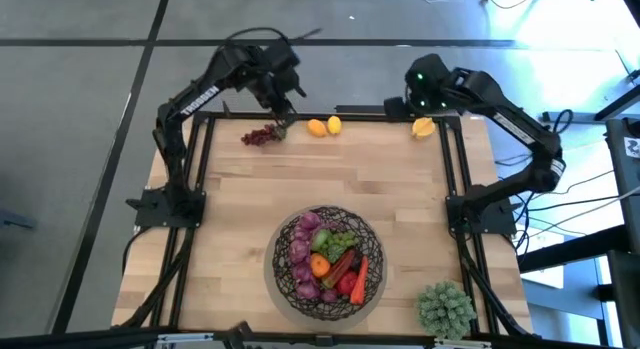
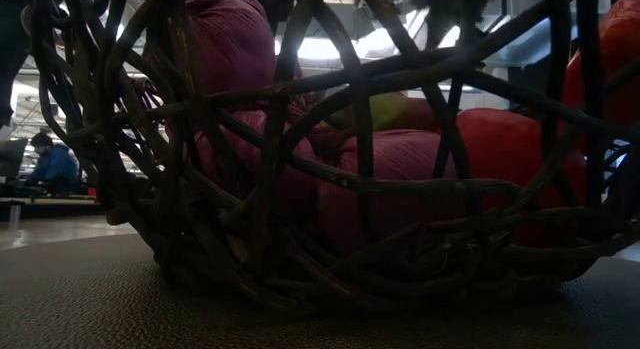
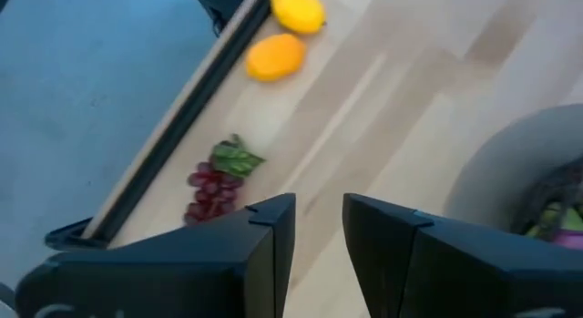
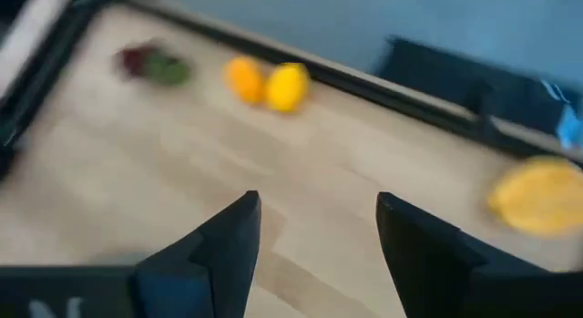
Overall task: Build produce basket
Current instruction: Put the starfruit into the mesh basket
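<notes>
Basket (image 1: 283, 272) part-filled at near edge of worktop (image 1: 250, 189). Left hand (image 1: 284, 117) above grapes (image 1: 262, 136), fingers slightly apart, empty. Right hand (image 4: 314, 229) apart, empty, near star fruit (image 1: 424, 128). Next: lower, clamp grapes.

The round, dark wire basket (image 1: 283, 271) sits upright, full of purple, green, orange and red produce (image 1: 330, 257). Well apart from the basket lie purple grapes (image 1: 262, 136), an orange (image 1: 316, 127) touching a lemon (image 1: 334, 125), and a star fruit (image 1: 424, 128).
</notes>
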Motion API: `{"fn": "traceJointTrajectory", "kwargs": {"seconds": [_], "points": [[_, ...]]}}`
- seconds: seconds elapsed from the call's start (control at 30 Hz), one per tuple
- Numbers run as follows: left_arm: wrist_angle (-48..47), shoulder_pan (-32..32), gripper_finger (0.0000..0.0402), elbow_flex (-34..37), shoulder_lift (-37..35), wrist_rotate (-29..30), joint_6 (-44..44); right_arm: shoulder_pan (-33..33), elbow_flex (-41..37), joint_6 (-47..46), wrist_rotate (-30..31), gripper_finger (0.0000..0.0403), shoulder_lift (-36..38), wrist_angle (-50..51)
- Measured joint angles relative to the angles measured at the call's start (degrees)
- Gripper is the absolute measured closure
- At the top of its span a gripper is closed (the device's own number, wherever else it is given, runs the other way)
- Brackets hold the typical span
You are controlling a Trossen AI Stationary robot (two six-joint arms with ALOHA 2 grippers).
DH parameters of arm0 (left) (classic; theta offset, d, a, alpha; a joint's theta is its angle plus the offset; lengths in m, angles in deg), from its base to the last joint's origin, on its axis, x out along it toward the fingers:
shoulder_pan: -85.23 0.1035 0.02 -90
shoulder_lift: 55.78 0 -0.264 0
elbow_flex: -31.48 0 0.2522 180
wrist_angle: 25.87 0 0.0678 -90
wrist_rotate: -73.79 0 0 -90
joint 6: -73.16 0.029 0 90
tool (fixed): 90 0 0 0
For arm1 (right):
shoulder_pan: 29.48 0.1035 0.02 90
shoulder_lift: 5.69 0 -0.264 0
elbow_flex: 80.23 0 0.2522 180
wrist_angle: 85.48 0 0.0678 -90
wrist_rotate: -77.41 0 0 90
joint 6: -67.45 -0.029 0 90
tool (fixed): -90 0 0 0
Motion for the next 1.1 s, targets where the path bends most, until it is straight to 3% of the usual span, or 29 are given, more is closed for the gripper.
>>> {"fn": "traceJointTrajectory", "kwargs": {"seconds": [0.27,0.5,0.63,0.87,1.1], "points": [[1.46,7.22,0.0317,0.00,0.00,-0.94,4.38,-13.18,0.00,-8.44,4.60,0.0192,-5.90,13.30],[5.54,10.13,0.0317,0.00,0.00,-0.98,5.73,-20.82,0.00,-10.72,7.04,0.0192,-11.61,13.68],[8.70,10.74,0.0317,0.00,0.00,-2.33,9.84,-22.90,0.00,-10.85,5.37,0.0192,-15.36,14.13],[12.09,13.01,0.0318,0.00,0.00,-16.74,20.01,-23.38,0.00,-12.60,2.05,0.0192,-21.50,14.13],[13.00,15.25,0.0318,0.00,0.00,-18.62,24.80,-23.91,0.00,-17.20,3.43,0.0192,-26.49,14.43]]}}
